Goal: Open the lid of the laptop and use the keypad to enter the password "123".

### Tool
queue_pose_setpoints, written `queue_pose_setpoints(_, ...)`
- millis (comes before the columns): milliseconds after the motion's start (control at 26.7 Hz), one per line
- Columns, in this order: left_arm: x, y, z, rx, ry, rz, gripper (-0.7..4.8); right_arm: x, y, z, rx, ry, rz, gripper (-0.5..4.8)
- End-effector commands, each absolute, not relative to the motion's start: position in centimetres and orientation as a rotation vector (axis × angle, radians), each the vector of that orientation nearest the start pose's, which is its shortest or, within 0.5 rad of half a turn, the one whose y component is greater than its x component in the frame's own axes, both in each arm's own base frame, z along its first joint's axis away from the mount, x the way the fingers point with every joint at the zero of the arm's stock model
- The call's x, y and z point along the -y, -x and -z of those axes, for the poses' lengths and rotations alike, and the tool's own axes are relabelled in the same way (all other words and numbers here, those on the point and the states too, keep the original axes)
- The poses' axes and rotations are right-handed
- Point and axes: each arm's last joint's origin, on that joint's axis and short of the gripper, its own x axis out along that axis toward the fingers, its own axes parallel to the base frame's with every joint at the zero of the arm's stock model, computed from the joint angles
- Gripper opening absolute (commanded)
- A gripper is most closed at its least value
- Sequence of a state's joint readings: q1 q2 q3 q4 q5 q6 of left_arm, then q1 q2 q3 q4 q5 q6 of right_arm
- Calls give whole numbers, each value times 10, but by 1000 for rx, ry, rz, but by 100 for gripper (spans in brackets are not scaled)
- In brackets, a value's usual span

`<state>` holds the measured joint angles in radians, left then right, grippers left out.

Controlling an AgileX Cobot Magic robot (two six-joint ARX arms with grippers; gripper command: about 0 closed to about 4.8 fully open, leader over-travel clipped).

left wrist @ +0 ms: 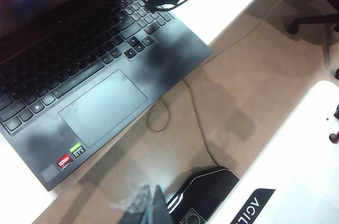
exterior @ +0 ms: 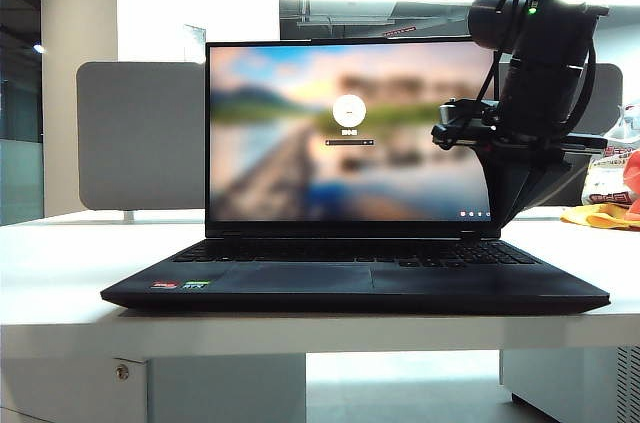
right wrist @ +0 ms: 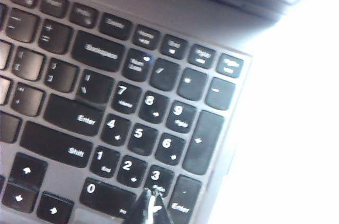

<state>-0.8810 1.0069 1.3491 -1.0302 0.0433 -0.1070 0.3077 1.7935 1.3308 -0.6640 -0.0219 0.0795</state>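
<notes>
Right gripper [right wrist: 151,205], closed and empty, tips at the "3" key [right wrist: 159,177] of the keypad [right wrist: 143,128], risks striking the adjacent numeric Enter [right wrist: 183,195] if drifting; left gripper [left wrist: 151,205] closed, idle.

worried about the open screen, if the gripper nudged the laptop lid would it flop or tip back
Probably not flop: the lid stands upright unsupported, so its hinge looks stiff. The laptop lies flat and wide, unlikely to tip. The shut right gripper sits over the 3 key, away from the lid.

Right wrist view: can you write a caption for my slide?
The shut right gripper points its tip at the 3 key on the open laptop's keypad.
</notes>
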Motion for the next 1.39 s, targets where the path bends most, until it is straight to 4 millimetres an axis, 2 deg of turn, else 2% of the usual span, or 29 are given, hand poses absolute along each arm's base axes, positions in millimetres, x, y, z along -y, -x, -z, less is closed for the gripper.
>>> queue_pose_setpoints(37,127,-103,-406,-686,-182,856,-6,-111,-350,-220,-1119,91,-248,-2)
queue_pose_setpoints(187,127,-103,-406,-687,-182,855,-6,-112,-353,-205,-1174,95,-249,-2)
queue_pose_setpoints(487,127,-103,-406,-687,-183,855,-6,-113,-355,-200,-1179,92,-252,-2)
queue_pose_setpoints(675,127,-103,-406,-687,-183,854,-6,-114,-355,-180,-1249,80,-273,-2)
queue_pose_setpoints(750,127,-103,-406,-690,-184,854,-6,-114,-355,-180,-1250,82,-274,-2)
queue_pose_setpoints(825,127,-103,-406,-693,-186,851,-6,-113,-354,-193,-1207,77,-278,-2)
queue_pose_setpoints(975,127,-103,-407,-675,-196,843,-6,-108,-338,-260,-946,60,-284,-2)
queue_pose_setpoints(1125,110,-92,-417,-577,-178,773,-6,-99,-310,-298,-782,35,-304,-2)
queue_pose_setpoints(1237,88,-78,-428,-470,-140,714,-6,-90,-280,-310,-682,14,-312,-2)
queue_pose_setpoints(1387,75,-67,-432,-437,-96,704,-6,-79,-245,-305,-635,-42,-313,-2)
